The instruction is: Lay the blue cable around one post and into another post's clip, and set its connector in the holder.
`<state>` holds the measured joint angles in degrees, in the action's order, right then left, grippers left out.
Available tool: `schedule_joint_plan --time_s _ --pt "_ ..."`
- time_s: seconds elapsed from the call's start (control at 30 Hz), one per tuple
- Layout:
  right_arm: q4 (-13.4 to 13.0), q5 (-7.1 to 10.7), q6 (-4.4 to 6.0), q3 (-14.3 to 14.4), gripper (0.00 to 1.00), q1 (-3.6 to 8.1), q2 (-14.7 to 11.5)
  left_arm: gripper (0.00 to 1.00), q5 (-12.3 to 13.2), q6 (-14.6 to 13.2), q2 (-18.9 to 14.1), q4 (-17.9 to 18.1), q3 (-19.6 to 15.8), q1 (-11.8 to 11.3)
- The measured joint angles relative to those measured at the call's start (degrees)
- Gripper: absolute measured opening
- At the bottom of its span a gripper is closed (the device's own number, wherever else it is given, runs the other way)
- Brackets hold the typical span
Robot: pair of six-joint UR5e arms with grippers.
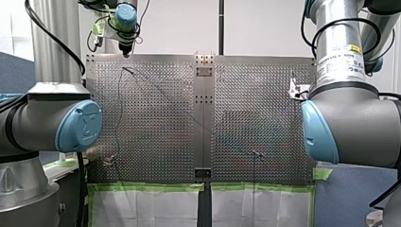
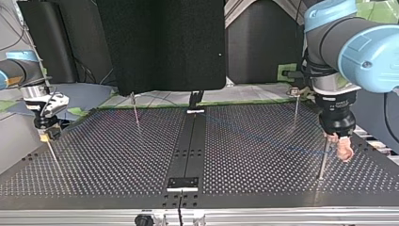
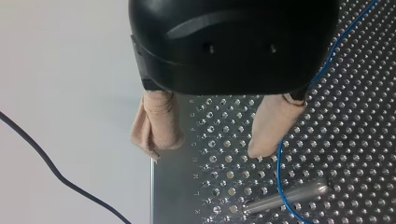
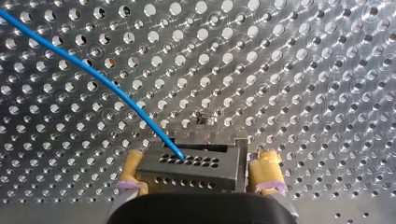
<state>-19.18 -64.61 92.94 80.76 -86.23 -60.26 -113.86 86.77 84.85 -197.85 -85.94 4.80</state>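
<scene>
We see the thin blue cable (image 4: 107,86) ending in a dark rectangular connector block with rows of small holes (image 4: 187,171). In the right wrist view that block sits between the yellow-padded fingers (image 4: 267,170) of my right tool (image 4: 200,159). Both pads are against the block's sides, so the tool is closed on the connector, open no wider than the block. A grey frame piece (image 4: 241,156) shows along one side of the block; we cannot tell if it is the holder. From the connector the cable runs off ahead of the tool, over the perforated metal tabletop (image 4: 327,70).

In the left wrist view the cable passes by one beige-padded finger (image 3: 275,123) of my left tool (image 3: 205,151) and curves across a slim metal post (image 3: 289,196) just ahead of that finger. How far it wraps the post we cannot tell. The tool's fingers are spread wide, with nothing between them but tabletop. A loose black cord (image 3: 56,173) hangs off to the side, beyond the tabletop's edge.

In the top view my left tool is at the right of the frame, with its tips close beside that post. My right tool is at the left edge, mid height. Another thin upright post (image 2: 135,110) stands upper left of centre, and a third post (image 2: 295,108) stands upper right.
</scene>
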Motion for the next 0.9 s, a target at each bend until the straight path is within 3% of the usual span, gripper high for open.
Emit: schedule_joint_plan --time_s 0.23,0.43,0.6,0.9 --pt "0.01 0.0 0.0 0.0 0.99 0.0 0.0 1.0 0.34 -0.43 -0.24 0.28 -0.95 0.17" --pt "0.0 0.0 0.0 0.0 0.99 0.0 0.0 1.0 2.67 -1.88 -2.36 2.66 -3.73 2.05" --pt "0.0 0.0 0.0 0.0 0.99 0.0 0.0 1.0 4.24 0.04 -4.4 5.43 -6.53 4.75" --pt "0.0 0.0 0.0 0.0 0.99 0.0 0.0 1.0 1.52 3.65 -1.48 9.55 -10.64 8.86"
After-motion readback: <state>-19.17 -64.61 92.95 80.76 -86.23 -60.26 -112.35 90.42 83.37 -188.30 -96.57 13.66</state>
